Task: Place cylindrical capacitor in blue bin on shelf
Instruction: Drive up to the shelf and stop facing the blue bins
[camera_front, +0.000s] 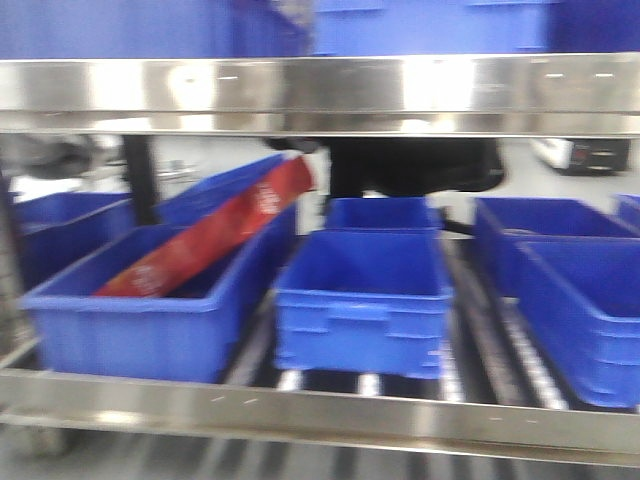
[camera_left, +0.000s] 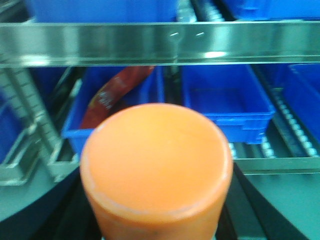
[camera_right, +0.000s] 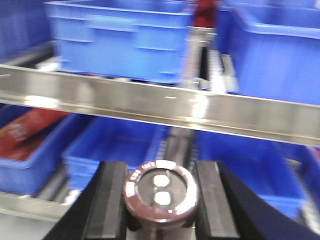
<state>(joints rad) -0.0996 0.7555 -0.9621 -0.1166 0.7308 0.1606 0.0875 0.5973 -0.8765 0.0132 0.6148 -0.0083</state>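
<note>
In the right wrist view the cylindrical capacitor (camera_right: 161, 192), dark brown with a silvery top and two pale terminals, sits between two black fingers (camera_right: 112, 200). My right gripper (camera_right: 161, 196) is shut on it, in front of the shelf's steel rail (camera_right: 150, 102). Below that rail lies a blue bin (camera_right: 115, 145). My left gripper (camera_left: 156, 220) holds a large orange cylinder (camera_left: 156, 160) that hides its jaws. Dark finger shapes flank the cylinder. The front view shows the shelf (camera_front: 320, 95) and a middle blue bin (camera_front: 362, 310), but neither gripper.
A left bin (camera_front: 150, 320) holds a leaning red packet (camera_front: 215, 240). More blue bins (camera_front: 580, 290) stand at the right and on the upper level (camera_right: 120, 37). A lower steel rail (camera_front: 320, 410) crosses in front of the bins. Roller tracks run between them.
</note>
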